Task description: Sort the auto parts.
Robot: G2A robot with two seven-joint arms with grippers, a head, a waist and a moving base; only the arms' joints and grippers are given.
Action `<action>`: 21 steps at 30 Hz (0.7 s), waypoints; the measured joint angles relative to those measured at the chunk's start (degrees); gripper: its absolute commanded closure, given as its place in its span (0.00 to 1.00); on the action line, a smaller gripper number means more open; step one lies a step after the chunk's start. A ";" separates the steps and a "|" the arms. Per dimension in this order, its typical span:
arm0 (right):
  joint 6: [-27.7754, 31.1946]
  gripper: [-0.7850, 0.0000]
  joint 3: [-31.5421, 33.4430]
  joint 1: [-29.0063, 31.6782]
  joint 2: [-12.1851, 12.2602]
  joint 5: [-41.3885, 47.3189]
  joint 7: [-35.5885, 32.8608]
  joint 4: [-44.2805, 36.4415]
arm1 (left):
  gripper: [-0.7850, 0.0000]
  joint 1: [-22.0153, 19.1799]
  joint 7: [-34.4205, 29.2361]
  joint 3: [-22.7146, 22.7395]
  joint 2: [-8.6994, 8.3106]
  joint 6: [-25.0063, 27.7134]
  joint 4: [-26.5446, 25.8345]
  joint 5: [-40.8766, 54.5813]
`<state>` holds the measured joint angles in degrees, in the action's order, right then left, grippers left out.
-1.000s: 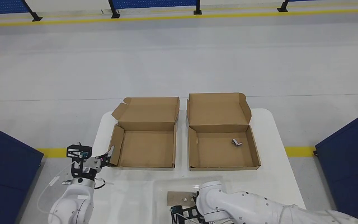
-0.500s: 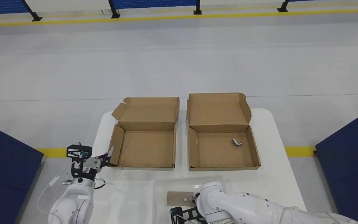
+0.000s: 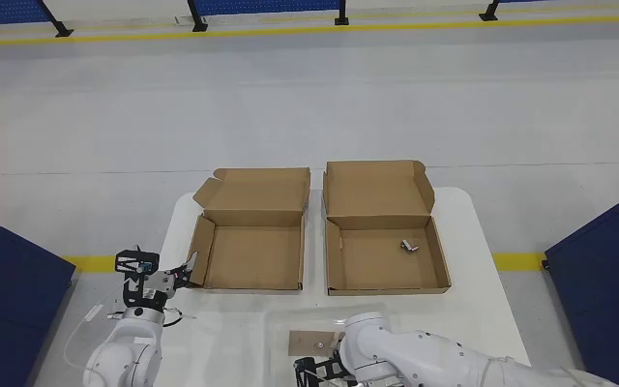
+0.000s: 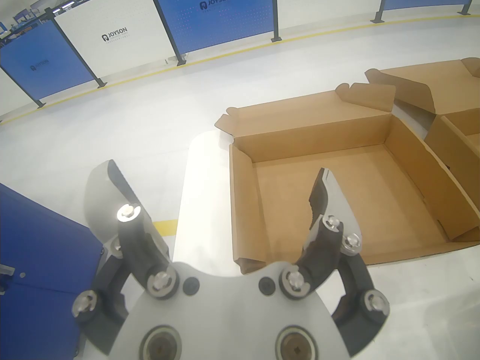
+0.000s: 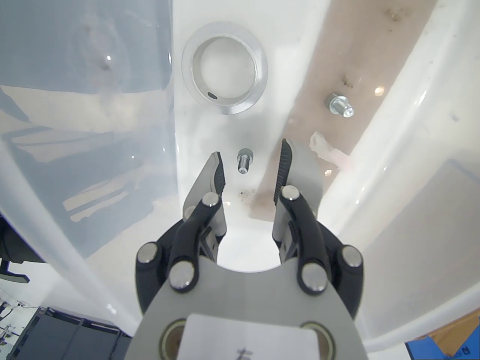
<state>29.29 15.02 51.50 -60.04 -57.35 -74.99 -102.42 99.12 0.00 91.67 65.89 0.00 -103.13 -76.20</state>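
Right gripper (image 5: 250, 149) spread around small bolt (image 5: 243, 161) in clear bin (image 5: 423, 106).
Bolt lay between the fingers, untouched; bin sat at the table's (image 3: 484, 300) 6 o'clock. Left gripper (image 4: 217, 169) was spread wide at 9 o'clock of the left box (image 4: 337, 189).

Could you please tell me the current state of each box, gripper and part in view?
Left box: open, empty.
Right box: open, one small part inside.
Left gripper: open, holding nothing.
Right gripper: open, holding nothing.
Small bolt: lying loose, ungripped.
Ring: lying flat.
Large bolt: standing on its head.
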 measured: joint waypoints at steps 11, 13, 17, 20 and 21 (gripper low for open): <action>-0.46 0.74 -0.20 -0.03 -0.56 -0.21 -0.46 0.71 | 0.00 0.00 0.00 0.00 0.00 0.00 0.00 0.00; -0.60 0.75 -0.19 0.01 -0.59 -0.35 -0.60 0.54 | 0.00 0.00 0.00 0.00 0.00 0.00 0.00 0.00; -0.85 0.76 0.00 0.20 -0.55 -0.53 -0.85 0.26 | 0.00 0.00 0.00 0.00 0.00 0.00 0.00 0.00; -0.97 0.78 0.10 0.35 -0.47 -0.69 -0.97 0.08 | 0.00 0.00 0.00 0.00 0.00 0.00 0.00 0.00; -1.01 0.78 0.11 0.40 -0.44 -0.74 -1.01 0.02 | 0.00 0.00 0.00 0.00 0.00 0.00 0.00 0.00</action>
<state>28.28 15.13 51.90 -60.48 -58.09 -76.00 -102.40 99.12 0.00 91.67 65.89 0.00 -103.13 -76.20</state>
